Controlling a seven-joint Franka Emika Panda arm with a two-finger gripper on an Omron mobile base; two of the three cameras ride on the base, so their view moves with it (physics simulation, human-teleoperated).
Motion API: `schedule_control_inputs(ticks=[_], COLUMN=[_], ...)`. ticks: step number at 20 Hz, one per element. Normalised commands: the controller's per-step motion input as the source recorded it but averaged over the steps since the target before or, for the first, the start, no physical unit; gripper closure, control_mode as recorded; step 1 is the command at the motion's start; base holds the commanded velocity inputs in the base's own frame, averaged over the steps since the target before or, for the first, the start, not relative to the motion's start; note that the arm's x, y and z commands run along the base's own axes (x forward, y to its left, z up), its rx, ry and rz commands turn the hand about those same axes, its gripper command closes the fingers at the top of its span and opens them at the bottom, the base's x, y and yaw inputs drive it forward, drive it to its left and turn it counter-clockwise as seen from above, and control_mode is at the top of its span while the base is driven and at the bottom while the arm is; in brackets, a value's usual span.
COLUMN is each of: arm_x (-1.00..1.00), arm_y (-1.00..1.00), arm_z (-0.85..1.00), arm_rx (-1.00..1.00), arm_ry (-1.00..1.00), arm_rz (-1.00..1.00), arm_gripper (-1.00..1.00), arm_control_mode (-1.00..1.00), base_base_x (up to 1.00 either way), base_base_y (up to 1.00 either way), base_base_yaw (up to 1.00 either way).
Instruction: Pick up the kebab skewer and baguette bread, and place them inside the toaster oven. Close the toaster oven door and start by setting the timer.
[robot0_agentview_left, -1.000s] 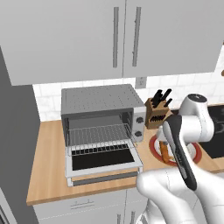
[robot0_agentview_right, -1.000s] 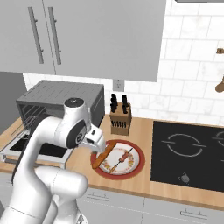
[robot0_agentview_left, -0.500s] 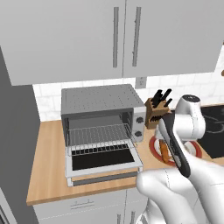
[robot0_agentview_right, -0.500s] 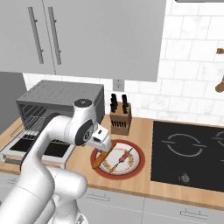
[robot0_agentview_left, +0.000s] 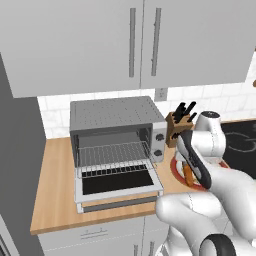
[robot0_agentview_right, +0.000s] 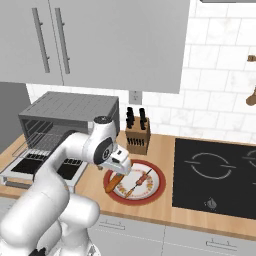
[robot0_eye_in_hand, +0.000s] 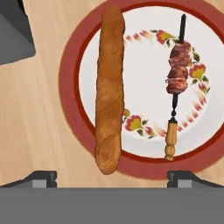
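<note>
The baguette bread (robot0_eye_in_hand: 109, 87) lies lengthwise on the left side of a red-rimmed floral plate (robot0_eye_in_hand: 70, 57). The kebab skewer (robot0_eye_in_hand: 177, 74) lies parallel to it on the right side. My gripper (robot0_eye_in_hand: 111, 178) hangs above the plate, open and empty, with its fingertips (robot0_eye_in_hand: 41, 177) spread wider than the gap between the two foods. In the right base view the gripper (robot0_agentview_right: 120, 167) hovers over the baguette (robot0_agentview_right: 115, 181), beside the skewer (robot0_agentview_right: 140, 182). The toaster oven (robot0_agentview_left: 117, 140) stands to the left with its door (robot0_agentview_left: 117, 185) dropped open and the wire rack showing.
A wooden knife block (robot0_agentview_right: 137, 135) stands just behind the plate (robot0_agentview_right: 157, 187). A black cooktop (robot0_agentview_right: 215, 175) lies to the right. The oven's two knobs (robot0_agentview_left: 160, 145) are on its right panel. Wall cabinets hang overhead.
The hand has shifted slightly above the plate and settled over the baguette. The jaws stayed open, and the foods and the oven door have not moved.
</note>
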Motion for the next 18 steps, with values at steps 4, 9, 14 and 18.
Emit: schedule_control_inputs(ticks=[4, 9, 14, 18], arm_x=[0.38, 0.45, 0.39, 0.27], arm_y=[-0.16, -0.04, -0.01, -0.02], arm_z=[-0.33, -0.38, -0.39, -0.34], arm_rx=[0.05, 0.06, 0.03, 0.04], arm_ry=[0.00, 0.00, 0.00, 0.02], arm_rz=[0.00, 0.00, 0.00, 0.00], arm_gripper=[-1.00, -1.00, -1.00, -1.00], arm_control_mode=[-1.00, -1.00, -1.00, -1.00], base_base_x=[0.00, 0.00, 0.00, 0.00], base_base_y=[0.00, 0.00, 0.00, 0.00], base_base_yaw=[0.00, 0.00, 0.00, 0.00])
